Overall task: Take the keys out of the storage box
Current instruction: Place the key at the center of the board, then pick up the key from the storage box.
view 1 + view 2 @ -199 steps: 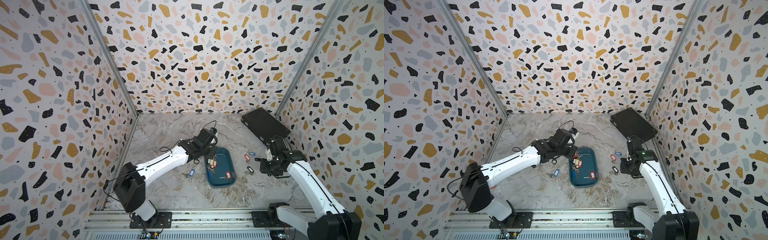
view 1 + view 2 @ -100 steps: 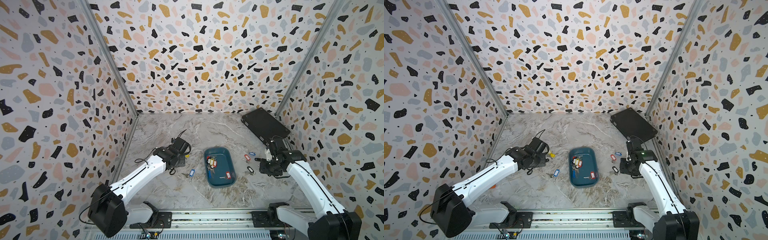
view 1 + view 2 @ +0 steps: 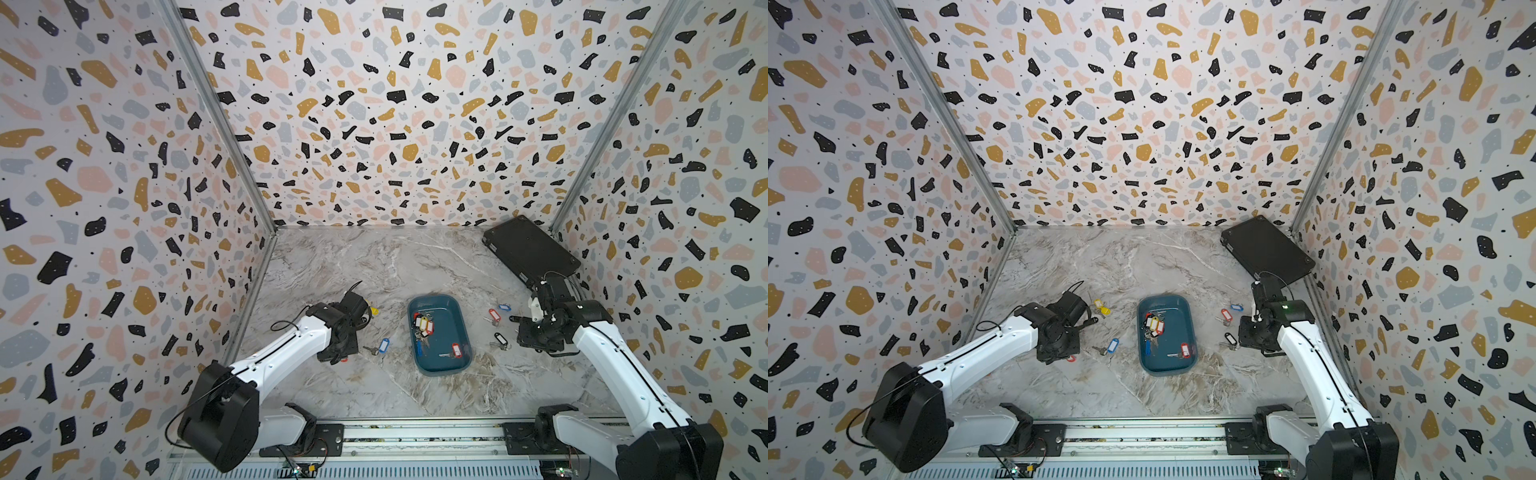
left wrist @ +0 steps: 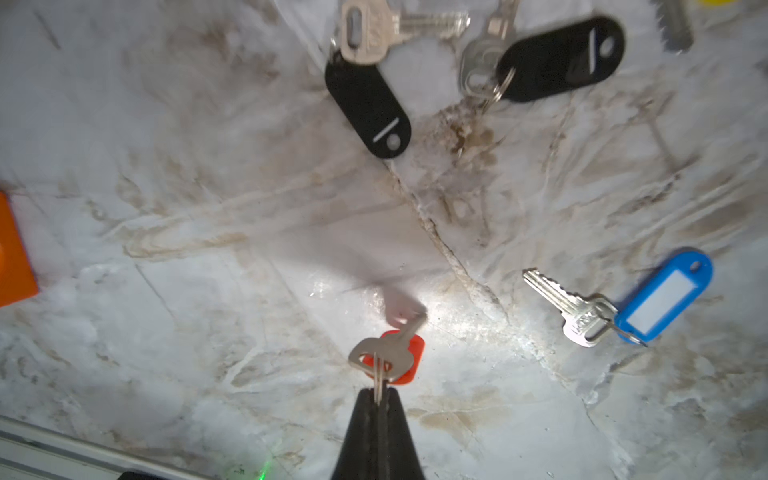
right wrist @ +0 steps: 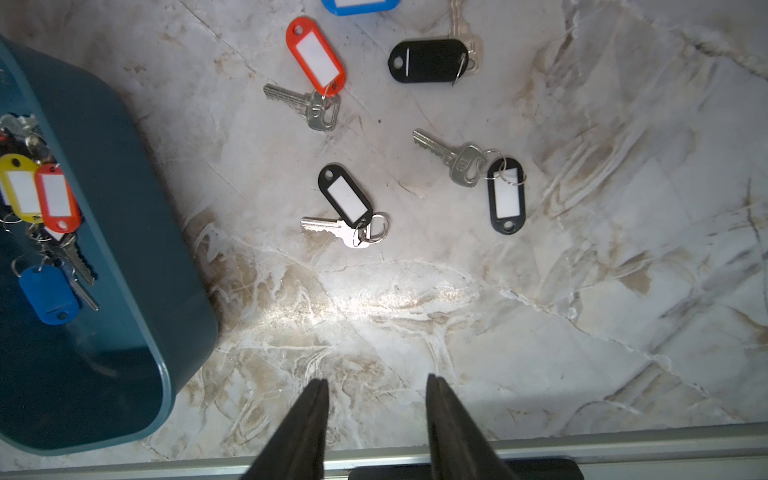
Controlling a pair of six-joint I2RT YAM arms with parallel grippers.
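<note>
The teal storage box (image 3: 464, 362) (image 3: 1188, 365) (image 5: 137, 249) lies mid-table in both top views. It holds a bunch of tagged keys (image 3: 423, 326) (image 5: 37, 195) and a red-tagged key (image 3: 456, 350). My left gripper (image 4: 377, 395) (image 3: 338, 357) hovers left of the box, shut on the ring of a silver key with a red tag (image 4: 399, 357), which hangs just above the marble. My right gripper (image 5: 376, 384) (image 3: 525, 332) stands open and empty right of the box, near loose black-tagged keys (image 5: 347, 199).
Loose keys lie on the marble: blue-tagged (image 3: 383, 345) and yellow-tagged (image 3: 374, 310) on the left, red-tagged (image 3: 493, 314) and blue-tagged (image 3: 503, 308) on the right. A flat black case (image 3: 528, 249) sits at the back right. An orange block (image 4: 12, 253) shows in the left wrist view.
My left arm has swung away from the storage box to the left and nearer the front, carrying the red-tagged key. The right arm has stayed in place.
</note>
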